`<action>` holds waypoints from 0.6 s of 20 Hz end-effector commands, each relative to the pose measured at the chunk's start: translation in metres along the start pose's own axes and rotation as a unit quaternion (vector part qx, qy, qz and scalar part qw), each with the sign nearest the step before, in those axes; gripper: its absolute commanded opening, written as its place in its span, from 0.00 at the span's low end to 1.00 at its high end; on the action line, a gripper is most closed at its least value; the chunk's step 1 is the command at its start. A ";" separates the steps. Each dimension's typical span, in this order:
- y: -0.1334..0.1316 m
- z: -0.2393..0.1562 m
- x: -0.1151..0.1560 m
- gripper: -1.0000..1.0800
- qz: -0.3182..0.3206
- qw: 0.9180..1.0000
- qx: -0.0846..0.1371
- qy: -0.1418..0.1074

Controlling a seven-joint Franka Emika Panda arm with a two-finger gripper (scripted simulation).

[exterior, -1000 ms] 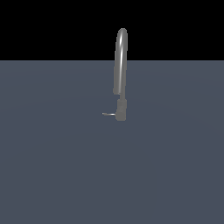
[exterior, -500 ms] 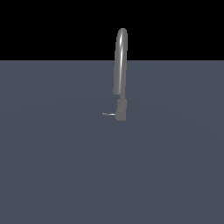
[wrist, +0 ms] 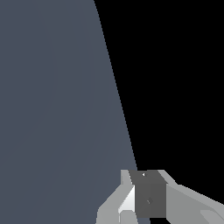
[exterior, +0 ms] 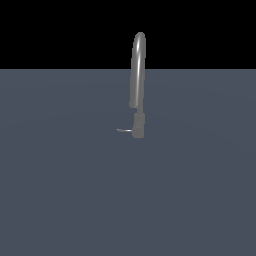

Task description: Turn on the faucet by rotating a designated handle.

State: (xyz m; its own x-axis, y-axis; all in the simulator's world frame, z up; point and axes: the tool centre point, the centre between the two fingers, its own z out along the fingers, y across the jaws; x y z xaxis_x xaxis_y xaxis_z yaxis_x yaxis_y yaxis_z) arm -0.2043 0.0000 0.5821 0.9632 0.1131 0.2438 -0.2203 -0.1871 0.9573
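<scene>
A tall, slim grey gooseneck faucet [exterior: 137, 85] stands alone on a flat slate-grey worktop [exterior: 65, 190], a little toward the exterior view's right of centre, its arched spout rising against a black background. At the bottom is a short, thicker cylindrical base. From that base a tiny thin lever, the handle [exterior: 124, 130], sticks out sideways toward the exterior view's left, roughly level with the worktop and near the foot of the base.

No robot arm shows in the exterior view. The wrist view shows only bare worktop, black background, and the gripper [wrist: 144, 197] at the frame's edge: pale grey fingers [wrist: 127, 203] around a darker block. Whether the jaws are spread or pressed together cannot be told from this, and nothing is seen between them. The faucet does not appear in the wrist view, so the gripper seems well apart from it and not aimed at it.

The step in hand looks like the approach, with the handle untouched. To do it well, the arm should first bring the faucet into the wrist camera, then come in low beside the base, clear of the tall spout. Contact is best made near the lever's free tip for leverage. The push should follow an arc around the base's upright axis, since a straight shove could slip off so thin a lever.
</scene>
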 end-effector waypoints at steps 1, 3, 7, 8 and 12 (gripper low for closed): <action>0.002 -0.010 0.009 0.00 -0.006 0.998 -0.052 0.017; 0.002 -0.017 0.017 0.00 -0.013 0.995 -0.093 0.030; -0.003 -0.034 0.034 0.00 -0.033 0.983 -0.170 0.058; -0.005 -0.038 0.038 0.00 -0.039 0.979 -0.189 0.065; -0.019 -0.054 0.056 0.00 -0.066 0.959 -0.260 0.095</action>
State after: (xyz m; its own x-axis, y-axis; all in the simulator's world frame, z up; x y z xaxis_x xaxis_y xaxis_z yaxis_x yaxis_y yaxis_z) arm -0.1613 0.0544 0.5886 0.9557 0.2688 0.1195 -0.1989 0.2911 0.9358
